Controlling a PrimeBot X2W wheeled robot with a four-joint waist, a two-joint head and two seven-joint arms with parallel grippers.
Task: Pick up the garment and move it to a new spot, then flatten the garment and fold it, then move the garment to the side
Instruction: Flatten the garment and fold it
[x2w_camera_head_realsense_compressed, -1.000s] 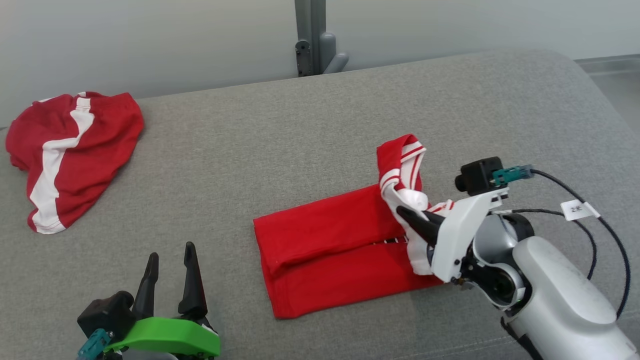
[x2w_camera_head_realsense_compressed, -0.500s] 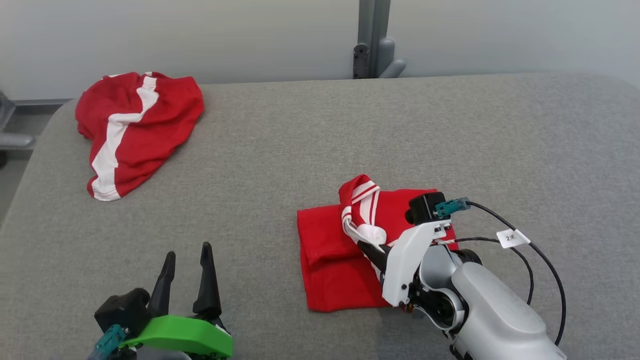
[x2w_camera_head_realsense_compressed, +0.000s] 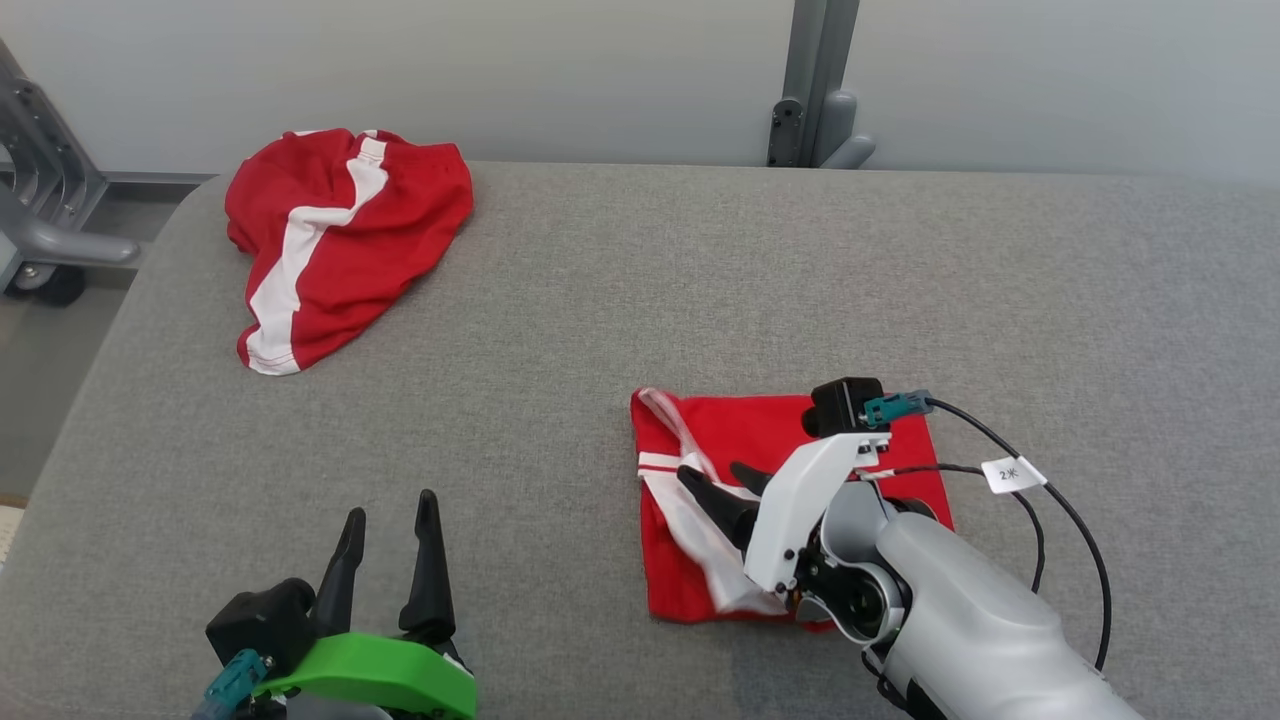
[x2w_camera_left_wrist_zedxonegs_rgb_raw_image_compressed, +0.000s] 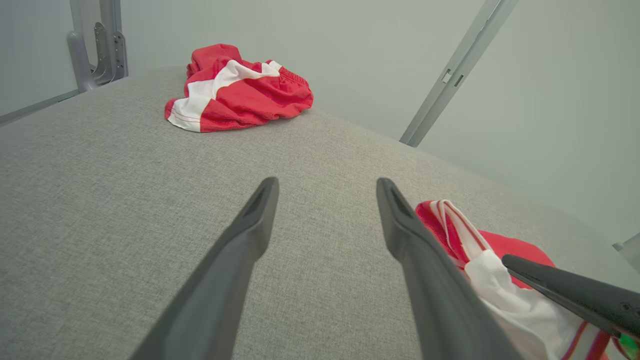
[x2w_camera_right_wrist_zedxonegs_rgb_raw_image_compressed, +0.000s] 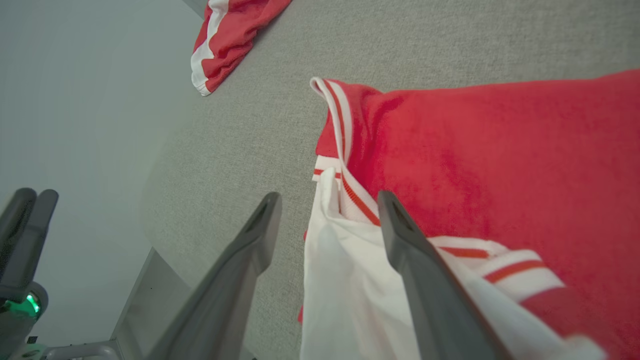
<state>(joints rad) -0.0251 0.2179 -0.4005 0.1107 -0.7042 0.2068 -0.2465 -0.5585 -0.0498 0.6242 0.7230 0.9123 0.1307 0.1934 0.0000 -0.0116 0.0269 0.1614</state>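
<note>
The left jaws stand wide apart near the front edge of the padded surface (x2w_camera_head_realsense_compressed: 600, 300), left of its middle, dark fingers (x2w_camera_head_realsense_compressed: 428, 565) pointing away from the robot above a green wrist mount (x2w_camera_head_realsense_compressed: 370, 675). The right arm (x2w_camera_head_realsense_compressed: 960, 630) reaches in from the front right, pale forearm slanting leftward, its jaws parted and tilted down.

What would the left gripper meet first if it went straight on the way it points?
Probably the pale wall behind the table or the far end of the grey cushion; the crumpled red-and-white garment lies left of that line, though depth is unclear.
</note>
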